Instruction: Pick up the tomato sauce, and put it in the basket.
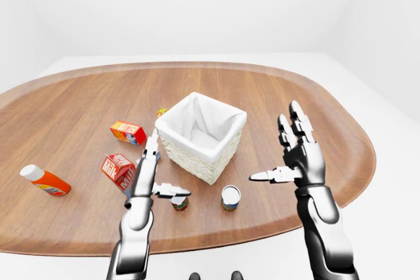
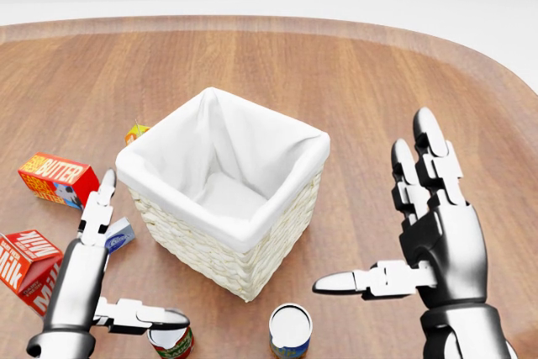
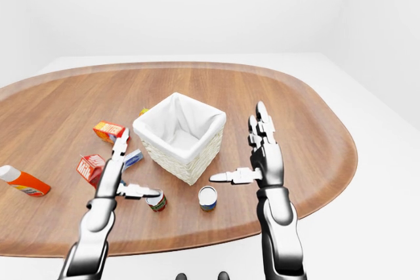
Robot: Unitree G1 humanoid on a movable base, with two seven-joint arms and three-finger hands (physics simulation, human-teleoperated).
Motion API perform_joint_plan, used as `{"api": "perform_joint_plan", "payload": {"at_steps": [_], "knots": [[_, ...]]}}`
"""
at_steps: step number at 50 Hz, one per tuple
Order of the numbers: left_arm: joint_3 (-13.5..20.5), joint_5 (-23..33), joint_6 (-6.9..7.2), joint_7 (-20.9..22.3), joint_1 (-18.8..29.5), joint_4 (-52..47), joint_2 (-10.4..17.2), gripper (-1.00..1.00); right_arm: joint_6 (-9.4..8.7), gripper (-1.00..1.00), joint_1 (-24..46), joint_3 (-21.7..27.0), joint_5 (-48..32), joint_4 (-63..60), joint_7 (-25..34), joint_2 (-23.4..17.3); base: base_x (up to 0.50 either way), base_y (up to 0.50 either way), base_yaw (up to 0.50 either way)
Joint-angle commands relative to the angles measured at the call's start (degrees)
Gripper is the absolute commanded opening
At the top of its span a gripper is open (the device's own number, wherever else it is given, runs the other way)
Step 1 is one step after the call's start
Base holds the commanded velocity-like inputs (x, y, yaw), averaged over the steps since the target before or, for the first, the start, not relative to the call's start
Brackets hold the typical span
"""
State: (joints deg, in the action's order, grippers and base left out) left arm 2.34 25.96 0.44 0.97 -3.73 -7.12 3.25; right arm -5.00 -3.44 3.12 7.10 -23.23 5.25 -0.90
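The tomato sauce can (image 2: 172, 342), with a red and green label, stands upright on the wooden table (image 2: 378, 73) at the bottom left of the head view. My left hand (image 2: 134, 266) is open, its thumb lying just over the can's top and its fingers pointing up toward the basket's left corner. The white-lined wicker basket (image 2: 202, 250) stands in the middle, empty. My right hand (image 2: 374, 208) is open and empty to the right of the basket, thumb pointing left.
A second can (image 2: 290, 329) with a white top stands just right of the tomato sauce. A butter box (image 2: 57, 178), milk carton (image 2: 29, 268) and small blue box (image 2: 120, 234) lie left of the basket. An orange bottle (image 1: 44, 180) lies at the far left.
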Motion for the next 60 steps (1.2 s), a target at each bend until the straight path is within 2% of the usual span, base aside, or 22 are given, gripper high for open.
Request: {"api": "perform_joint_plan", "payload": {"at_steps": [1, 6, 20, 26, 30, 40, 60], "knots": [[0.1, 0.3, -0.55, 0.1, -1.0, -0.4, 0.0, 0.97, 0.00, 1.00, 0.3, 0.1, 0.0, 0.3, -0.1, 0.0, 0.00, 0.00, 0.00], [-0.2, 0.7, -1.90, -0.3, -2.2, 0.1, -0.1, 0.98, 0.00, 1.00, 0.3, -0.1, -0.1, 1.0, -0.1, 0.1, 0.00, 0.00, 0.00], [-0.1, 1.4, -2.58, -0.4, -3.2, -0.2, -0.2, 0.97, 0.00, 1.00, 0.2, -0.3, 0.0, 1.4, 0.0, 0.1, 0.00, 0.00, 0.00], [-0.4, 1.9, -3.56, -0.7, -3.6, 0.4, -0.3, 0.97, 0.00, 1.00, 0.0, -0.2, 0.0, 0.8, -0.1, 0.0, 0.00, 0.00, 0.00], [-0.5, 2.3, -3.70, -0.8, -3.5, 0.5, -0.3, 0.98, 0.00, 1.00, 0.0, -0.2, 0.1, 0.7, -0.1, 0.0, 0.00, 0.00, 0.00], [-0.8, 3.9, -5.44, -2.0, -3.8, 1.8, -0.1, 0.97, 0.00, 1.00, 0.2, -0.3, 0.0, 1.3, -0.1, 0.1, 0.00, 0.00, 0.00], [-1.4, 6.4, -5.44, -3.8, -3.7, 4.3, 0.1, 0.97, 0.00, 1.00, 0.2, 0.0, 0.2, 0.7, -0.1, 0.0, 0.00, 0.00, 0.00]]}}
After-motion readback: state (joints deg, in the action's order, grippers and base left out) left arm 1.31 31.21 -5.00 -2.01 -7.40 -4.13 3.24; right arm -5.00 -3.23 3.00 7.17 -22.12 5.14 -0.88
